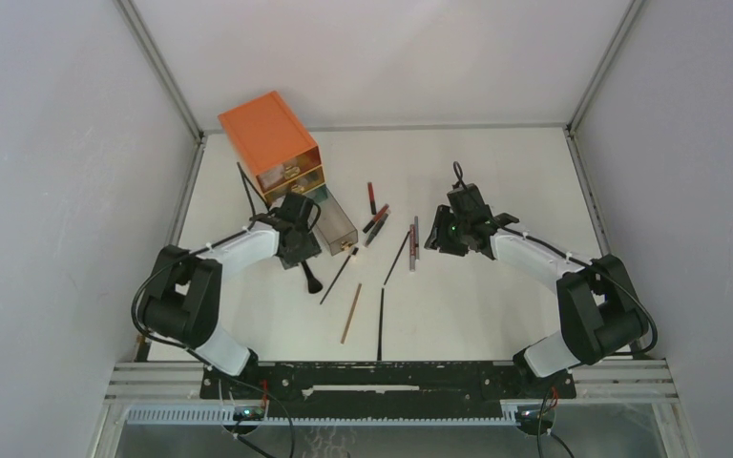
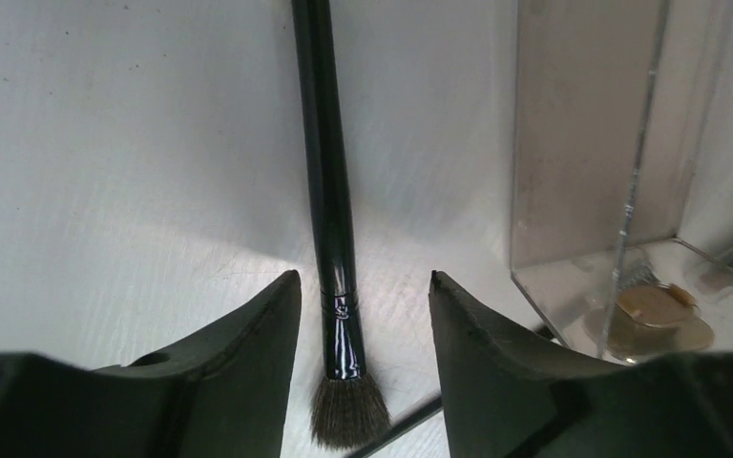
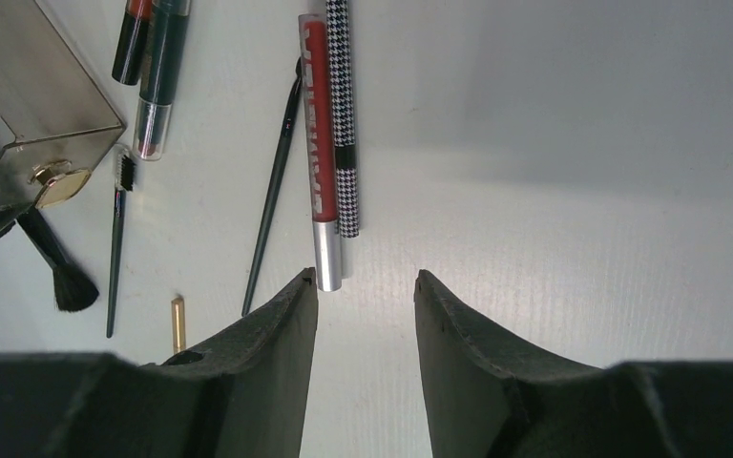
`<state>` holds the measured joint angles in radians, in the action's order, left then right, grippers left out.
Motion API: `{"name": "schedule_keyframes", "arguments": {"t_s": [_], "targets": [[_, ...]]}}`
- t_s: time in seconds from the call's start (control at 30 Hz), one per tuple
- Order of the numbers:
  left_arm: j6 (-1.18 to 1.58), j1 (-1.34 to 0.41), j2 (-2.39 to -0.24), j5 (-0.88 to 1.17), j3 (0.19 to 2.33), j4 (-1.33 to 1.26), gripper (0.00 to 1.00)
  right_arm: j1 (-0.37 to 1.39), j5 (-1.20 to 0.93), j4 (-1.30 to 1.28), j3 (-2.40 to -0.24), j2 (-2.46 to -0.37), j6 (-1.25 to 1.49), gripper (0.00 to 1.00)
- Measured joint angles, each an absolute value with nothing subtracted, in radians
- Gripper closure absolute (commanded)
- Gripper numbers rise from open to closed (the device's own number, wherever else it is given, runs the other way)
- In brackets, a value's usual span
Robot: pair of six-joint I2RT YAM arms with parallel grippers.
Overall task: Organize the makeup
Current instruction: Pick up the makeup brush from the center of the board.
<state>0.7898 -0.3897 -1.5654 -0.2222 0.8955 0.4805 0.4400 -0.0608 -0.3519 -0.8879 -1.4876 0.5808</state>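
The makeup is scattered over the white table (image 1: 496, 305). A black brush (image 2: 334, 239) lies flat between the fingers of my left gripper (image 2: 365, 281), which is open and not touching it; its bristles point toward the wrist. The same black brush (image 1: 310, 277) shows just below my left gripper (image 1: 298, 239). My right gripper (image 3: 365, 277) is open and empty, just short of a red tube with a silver cap (image 3: 320, 162) and a houndstooth pencil (image 3: 344, 114). A thin black brush (image 3: 272, 200) lies to their left. A gold knob (image 2: 654, 315) sits on the clear drawer's front.
The orange drawer box (image 1: 272, 143) stands at the back left, with the clear drawer (image 1: 334, 224) pulled out beside my left gripper. Red and dark pencils (image 1: 377, 221), a wooden pencil (image 1: 351, 312) and a long black pencil (image 1: 381, 324) lie mid-table. Grey walls enclose the table.
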Motion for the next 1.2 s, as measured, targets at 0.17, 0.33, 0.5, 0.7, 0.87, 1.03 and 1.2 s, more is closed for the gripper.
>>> {"name": "schedule_keyframes", "arguments": {"t_s": [0.17, 0.33, 0.5, 0.7, 0.87, 1.03, 1.2], "targets": [[0.827, -0.379, -1.613, -0.226, 0.892, 0.486, 0.48, 0.44, -0.061, -0.351, -0.888, -1.488, 0.581, 0.5], [0.839, -0.378, -1.618, -0.234, 0.894, 0.482, 0.59, 0.44, -0.061, -0.35, -0.888, -1.488, 0.581, 0.5], [0.848, -0.371, -1.615, -0.248, 0.895, 0.502, 0.8, 0.44, -0.061, -0.35, -0.888, -1.488, 0.581, 0.51], [0.863, -0.369, -1.563, -0.224, 0.891, 0.554, 0.92, 0.44, -0.061, -0.35, -0.888, -1.488, 0.581, 0.51], [0.866, -0.369, -1.377, -0.163, 0.892, 0.575, 0.92, 0.44, -0.06, -0.35, -0.888, -1.488, 0.581, 0.51], [0.865, -0.379, -1.267, -0.066, 0.913, 0.582, 0.91, 0.44, -0.061, -0.347, -0.883, -1.487, 0.581, 0.51], [0.865, -0.382, -1.291, 0.041, 0.977, 0.578, 0.89, 0.44, -0.06, -0.348, -0.883, -1.487, 0.582, 0.51]]}}
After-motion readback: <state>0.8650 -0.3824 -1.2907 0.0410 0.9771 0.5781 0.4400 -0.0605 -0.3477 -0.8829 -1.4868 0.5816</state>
